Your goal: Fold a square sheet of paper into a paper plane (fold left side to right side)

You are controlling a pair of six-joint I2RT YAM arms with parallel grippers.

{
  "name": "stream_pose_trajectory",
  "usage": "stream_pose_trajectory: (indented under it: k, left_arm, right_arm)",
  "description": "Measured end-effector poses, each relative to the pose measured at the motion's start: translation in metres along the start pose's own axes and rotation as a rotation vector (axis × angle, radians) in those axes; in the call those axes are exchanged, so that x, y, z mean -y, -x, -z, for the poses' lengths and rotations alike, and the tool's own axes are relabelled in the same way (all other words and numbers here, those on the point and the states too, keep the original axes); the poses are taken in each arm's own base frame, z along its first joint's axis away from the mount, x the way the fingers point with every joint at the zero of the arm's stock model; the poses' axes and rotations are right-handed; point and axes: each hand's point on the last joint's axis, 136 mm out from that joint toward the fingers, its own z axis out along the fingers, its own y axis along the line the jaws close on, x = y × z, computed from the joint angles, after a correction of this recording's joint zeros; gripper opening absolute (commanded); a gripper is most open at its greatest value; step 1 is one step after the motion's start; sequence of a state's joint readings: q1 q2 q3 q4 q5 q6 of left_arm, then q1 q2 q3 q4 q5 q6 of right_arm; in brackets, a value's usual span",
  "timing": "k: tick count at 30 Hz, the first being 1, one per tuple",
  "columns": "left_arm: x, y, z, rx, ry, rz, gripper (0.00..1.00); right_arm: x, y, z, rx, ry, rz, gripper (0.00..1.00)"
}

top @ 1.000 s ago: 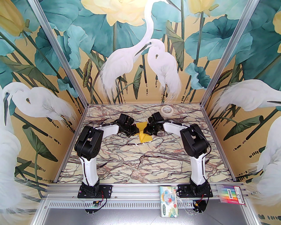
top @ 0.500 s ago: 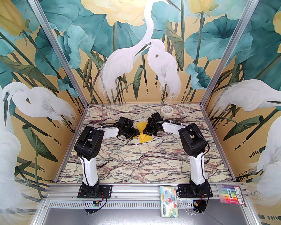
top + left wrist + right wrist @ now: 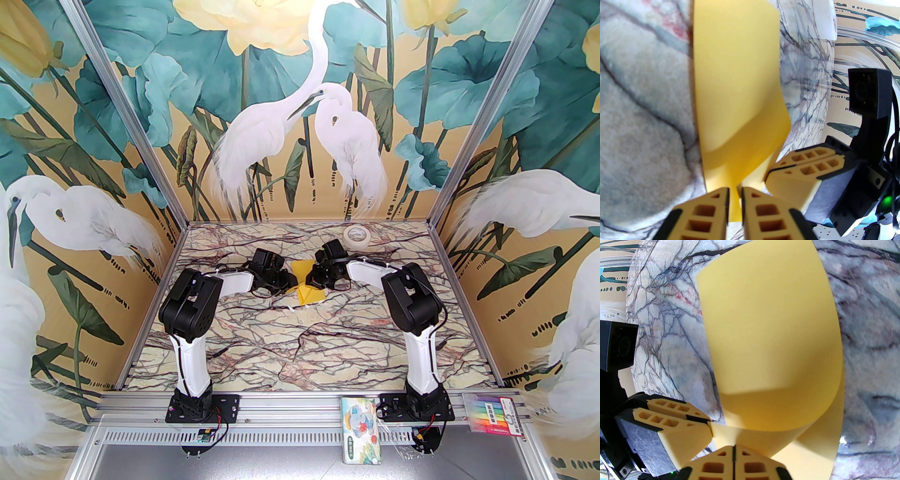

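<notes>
Robot lab cell, aluminium frame (image 3: 142,140), heron-mural walls (image 3: 281,117), marble-print table (image 3: 304,347), arms (image 3: 190,328) bolted to a rail (image 3: 290,403)

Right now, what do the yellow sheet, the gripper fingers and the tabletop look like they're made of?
Yellow sheet: thin matte paper; it curls softly without glare.
Left gripper's fingers: tan moulded or printed plastic, probably; hollow ribbed cells show.
Tabletop: marble-patterned, slightly fuzzy up close, perhaps a printed mat rather than stone.

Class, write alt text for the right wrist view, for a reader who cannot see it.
The right gripper, jaws shut, pinches an edge of the square sheet of paper, which bows in a curl over the marble table. The left gripper meets the sheet's corner at lower left.
</notes>
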State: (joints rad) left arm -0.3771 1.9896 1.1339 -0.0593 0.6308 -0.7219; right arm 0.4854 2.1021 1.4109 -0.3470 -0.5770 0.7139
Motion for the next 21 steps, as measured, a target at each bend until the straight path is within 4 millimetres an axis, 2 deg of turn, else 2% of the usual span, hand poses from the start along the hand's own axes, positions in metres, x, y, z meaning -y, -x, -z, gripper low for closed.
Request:
stream_pose_trajectory:
  k: [3,8,21]
  left_arm:
    - [0.000,0.000,0.000,0.001,-0.001,0.000,0.14]
    - [0.004,0.003,0.001,0.006,-0.007,-0.001,0.00]
    - [0.021,0.020,0.005,0.040,-0.007,-0.062,0.00]
  right_arm:
    - [0.000,0.000,0.000,-0.001,0.000,0.001,0.06]
    - [-0.001,-0.001,0.000,-0.001,0.000,0.001,0.06]
    - [-0.002,-0.005,-0.004,-0.007,0.004,0.011,0.07]
